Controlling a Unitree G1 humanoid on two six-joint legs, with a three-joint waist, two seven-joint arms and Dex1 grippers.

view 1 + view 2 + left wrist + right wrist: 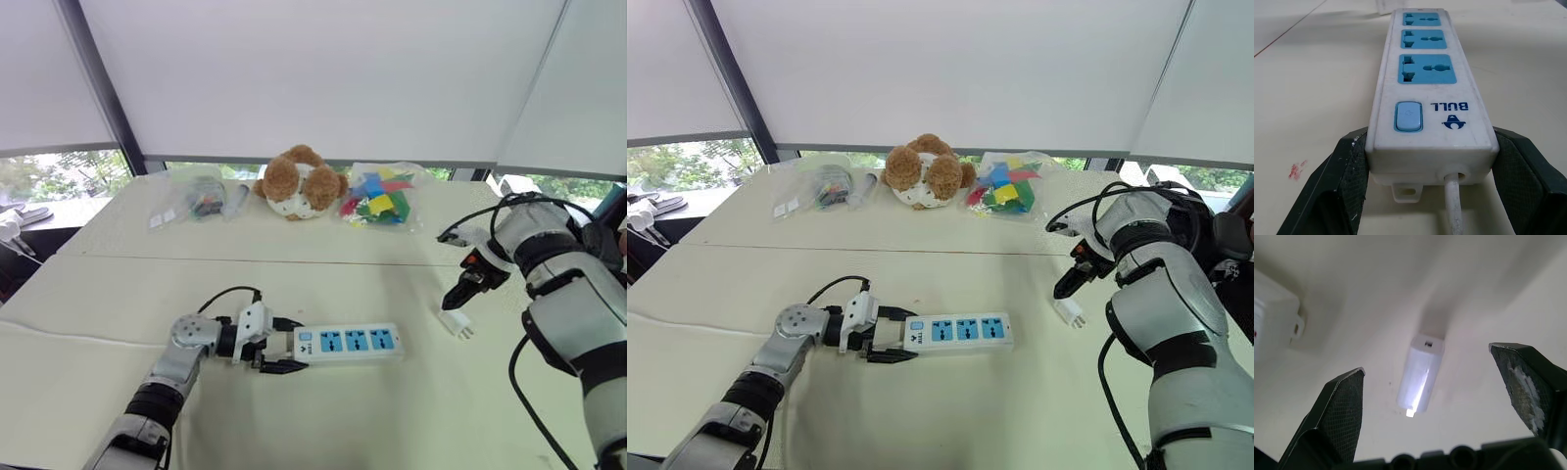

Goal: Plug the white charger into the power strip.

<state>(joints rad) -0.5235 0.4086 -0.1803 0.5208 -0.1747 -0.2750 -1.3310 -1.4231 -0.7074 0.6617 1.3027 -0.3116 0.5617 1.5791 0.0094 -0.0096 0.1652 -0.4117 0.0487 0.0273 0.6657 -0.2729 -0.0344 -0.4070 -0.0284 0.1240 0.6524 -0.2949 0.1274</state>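
Strip [1427,73] cord [1453,205] end in left claw [1431,147]

One marking is legible. On the power strip [1430,93], the brand name "BULL" is printed in blue capitals on the white top face, beside the blue switch [1408,116] at the cable end. A small blue emblem [1453,122] adjoins the word. The lettering reads upright from the socket end
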